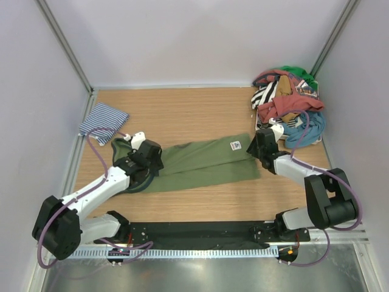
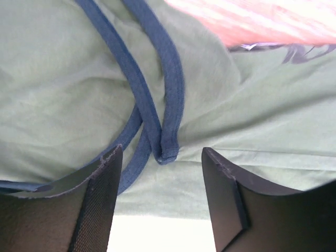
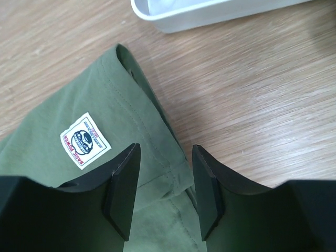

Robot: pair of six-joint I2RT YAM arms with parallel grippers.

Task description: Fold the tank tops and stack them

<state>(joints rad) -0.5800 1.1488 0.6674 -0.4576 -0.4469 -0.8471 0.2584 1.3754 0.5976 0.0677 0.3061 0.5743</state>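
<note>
The spread tank top point(image 1: 200, 164) lies across the middle of the table point(image 1: 182, 109), straps to the left and hem to the right. The left gripper point(image 1: 143, 159) is over the strap end, and the right gripper point(image 1: 260, 149) is over the hem corner. Behind the left gripper, at the back-left, lies the folded tank top point(image 1: 103, 121), apart from the spread one. At the back-right is a pile of clothes point(image 1: 289, 100), which sits, it seems, in a mostly hidden tray point(image 3: 210, 13).

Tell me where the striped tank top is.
In the top view, the striped tank top lies folded at the far-left side of the table, just beyond the strap end of the green tank top.
</note>
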